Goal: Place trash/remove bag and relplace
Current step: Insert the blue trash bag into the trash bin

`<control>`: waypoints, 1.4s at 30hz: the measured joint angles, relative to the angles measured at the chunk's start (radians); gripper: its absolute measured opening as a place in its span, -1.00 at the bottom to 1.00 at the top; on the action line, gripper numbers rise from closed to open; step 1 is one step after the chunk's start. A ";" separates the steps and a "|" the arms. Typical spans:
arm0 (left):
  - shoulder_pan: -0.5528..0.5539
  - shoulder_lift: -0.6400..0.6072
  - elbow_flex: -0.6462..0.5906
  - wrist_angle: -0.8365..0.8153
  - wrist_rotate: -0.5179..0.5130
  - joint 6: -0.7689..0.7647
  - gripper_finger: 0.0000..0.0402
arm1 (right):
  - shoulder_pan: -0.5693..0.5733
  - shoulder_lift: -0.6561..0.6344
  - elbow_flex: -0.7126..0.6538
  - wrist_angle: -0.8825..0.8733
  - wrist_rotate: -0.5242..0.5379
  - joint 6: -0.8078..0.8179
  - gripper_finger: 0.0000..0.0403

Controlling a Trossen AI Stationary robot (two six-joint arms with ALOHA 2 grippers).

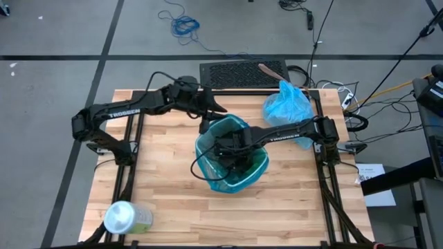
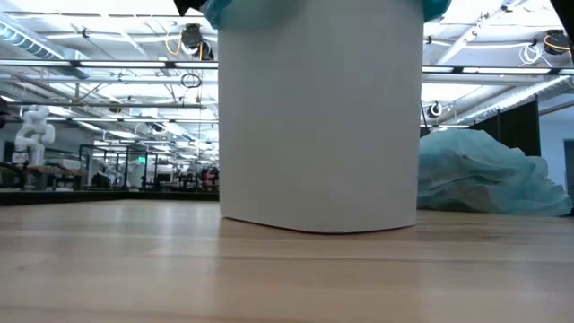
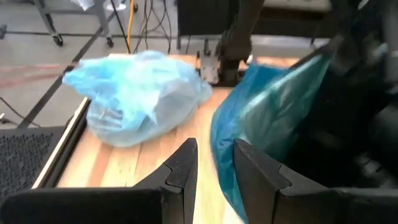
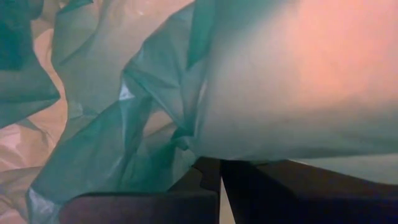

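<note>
A white bin (image 2: 318,117) stands mid-table, lined with a darker teal bag (image 1: 232,155) whose edge folds over the rim. The pale light-blue bag (image 1: 287,104) lies bunched and full on the table's far right part; it also shows in the left wrist view (image 3: 137,96). No loose trash is visible. My right gripper (image 4: 219,163) is shut, reaching down inside the bin from the right. My left gripper (image 3: 214,152) is open at the bin's far rim, and the teal bag's edge (image 3: 227,155) stands between its fingers. My right gripper has its shut fingertips (image 4: 208,167) against a gathered fold of the teal bag (image 4: 186,142) inside the bin, coming from above and pointing almost straight down. Whether any plastic is pinched between them I cannot tell. My left gripper stands astride the teal bag's edge (image 3: 224,180); whether a finger touches it I cannot tell.
A large pale-green container with a white lid (image 1: 124,218) lies at the table's near left corner. A dark mesh tray (image 1: 242,72) sits past the far edge. Cables run along the table's right side. Bare wood shows on the table's near side (image 1: 277,214).
</note>
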 joint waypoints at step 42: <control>0.004 -0.086 -0.056 -0.111 -0.103 0.119 -1.00 | 0.027 0.003 -0.002 0.000 0.005 -0.003 -1.00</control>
